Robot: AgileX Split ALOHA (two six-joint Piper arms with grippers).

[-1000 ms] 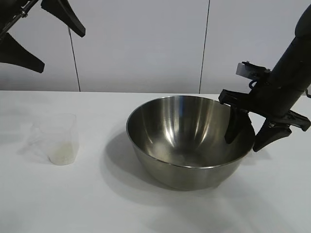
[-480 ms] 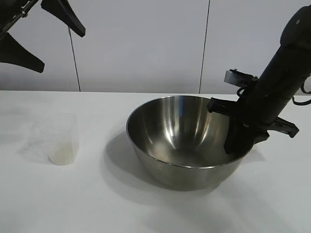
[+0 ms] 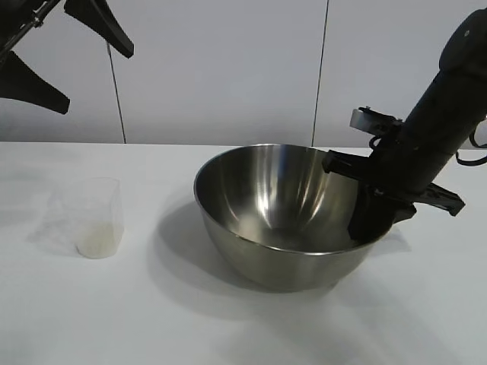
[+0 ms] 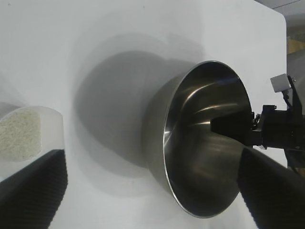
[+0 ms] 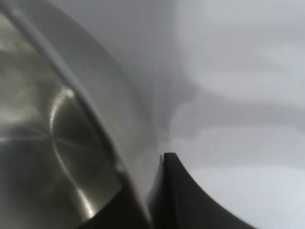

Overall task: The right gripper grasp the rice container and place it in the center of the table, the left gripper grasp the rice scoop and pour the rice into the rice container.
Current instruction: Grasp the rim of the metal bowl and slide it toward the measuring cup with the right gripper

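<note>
1. The table is a plain white surface running across the whole exterior view, with a pale panelled wall behind it.
2. The rice container, a wide shiny steel bowl, sits right of the table's middle. Its left rim looks raised a little, so the bowl tilts toward the right arm, and it casts a soft shadow to its left. The left wrist view shows the bowl with its mouth toward the right arm.
3. The right gripper comes down steeply at the bowl's right edge. Its fingers are pinched together on the rim, one inside the bowl and one outside. The right wrist view shows a dark finger pressed against the outer side of the bowl wall.
4. The left gripper hangs high at the upper left corner, well above the table, its fingers spread wide with nothing between them.
5. The rice scoop, a small clear plastic cup, stands upright on the left side of the table, well apart from the bowl.
6. The rice lies as a shallow white layer in the bottom of the cup. The left wrist view shows the grains through the cup's open mouth.
</note>
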